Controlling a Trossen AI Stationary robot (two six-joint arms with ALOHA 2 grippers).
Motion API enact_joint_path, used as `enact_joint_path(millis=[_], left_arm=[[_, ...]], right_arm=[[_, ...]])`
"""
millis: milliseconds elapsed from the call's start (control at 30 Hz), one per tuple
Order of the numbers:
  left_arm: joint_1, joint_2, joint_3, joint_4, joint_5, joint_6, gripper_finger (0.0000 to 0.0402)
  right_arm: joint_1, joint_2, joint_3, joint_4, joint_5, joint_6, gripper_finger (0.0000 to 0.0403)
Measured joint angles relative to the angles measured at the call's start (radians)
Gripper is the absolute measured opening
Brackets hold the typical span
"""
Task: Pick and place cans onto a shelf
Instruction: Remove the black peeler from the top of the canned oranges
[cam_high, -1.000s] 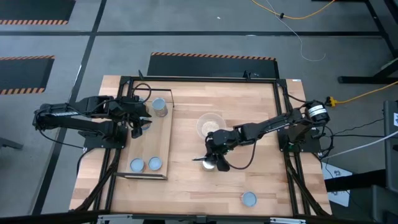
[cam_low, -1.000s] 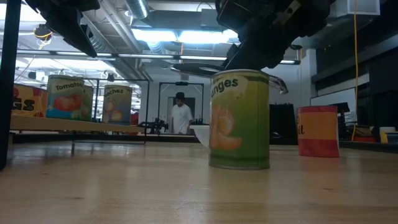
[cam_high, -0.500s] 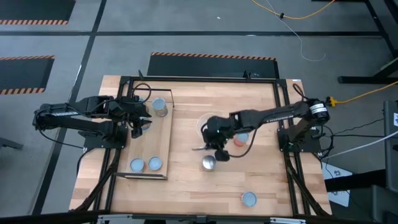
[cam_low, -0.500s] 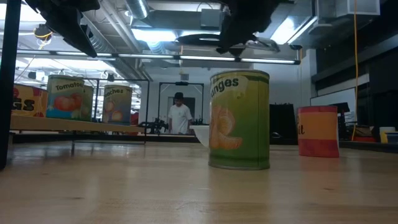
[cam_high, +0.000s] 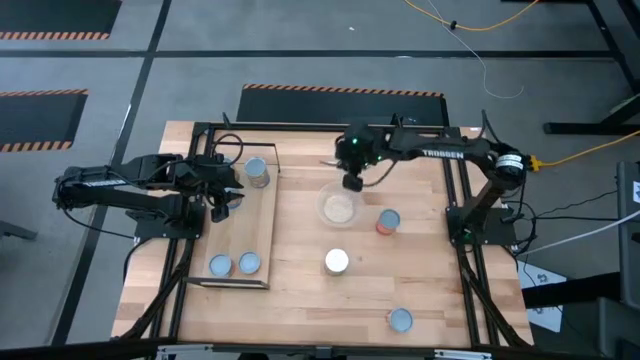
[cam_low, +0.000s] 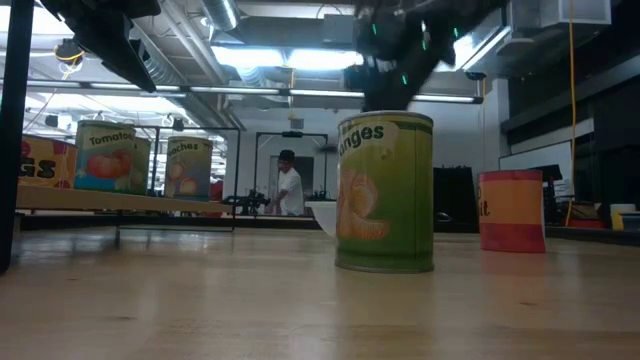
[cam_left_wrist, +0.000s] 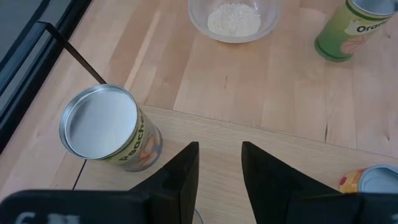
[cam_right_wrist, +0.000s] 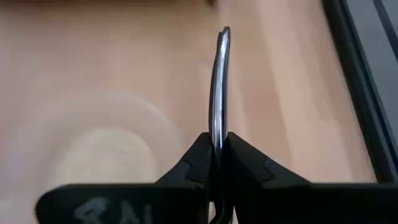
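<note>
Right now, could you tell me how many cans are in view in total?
At least 7. At least four stand on the shelf: one at its far end, two at its near end, one under the left gripper. Three stand on the table: beside the bowl, mid-table, near edge. The one under the gripper is partly hidden.

In the right wrist view we see the clear bowl (cam_right_wrist: 93, 146) only as a pale blur, and the thin utensil (cam_right_wrist: 219, 87) shows just its narrow edge, its lower part hidden between the right gripper's (cam_right_wrist: 214, 163) closed fingers. In the low view the right arm above the oranges can (cam_low: 385, 192) is smeared by blur, and we cannot tell its fingers there. At the left edge of this view one can (cam_low: 22, 162) on the shelf (cam_low: 120, 203) is cut off. In the left wrist view, a can (cam_left_wrist: 373, 179) is cut by the picture's border.
</note>
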Motion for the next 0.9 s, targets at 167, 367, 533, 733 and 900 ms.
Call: enact_joint_path(millis=[167, 367, 533, 733, 900], left_arm=[[0.0, 0.0, 0.0, 0.0, 0.0, 0.0, 0.0114], [0.0, 0.0, 0.0, 0.0, 0.0, 0.0, 0.0114], [0.0, 0.0, 0.0, 0.0, 0.0, 0.0, 0.0114], [0.0, 0.0, 0.0, -0.001, 0.0, 0.0, 0.0114], [0.0, 0.0, 0.0, -0.001, 0.0, 0.0, 0.0114]], right_arm=[[-0.102, 0.008, -0.146, 0.14, -0.124, 0.002, 0.0041], [-0.133, 0.008, -0.277, 0.269, -0.153, 0.003, 0.0041], [-0.133, 0.008, -0.358, 0.306, -0.153, 0.024, 0.0041], [-0.133, 0.008, -0.401, 0.319, -0.147, 0.028, 0.0047], [-0.133, 0.008, -0.406, 0.318, -0.12, 0.054, 0.0073]])
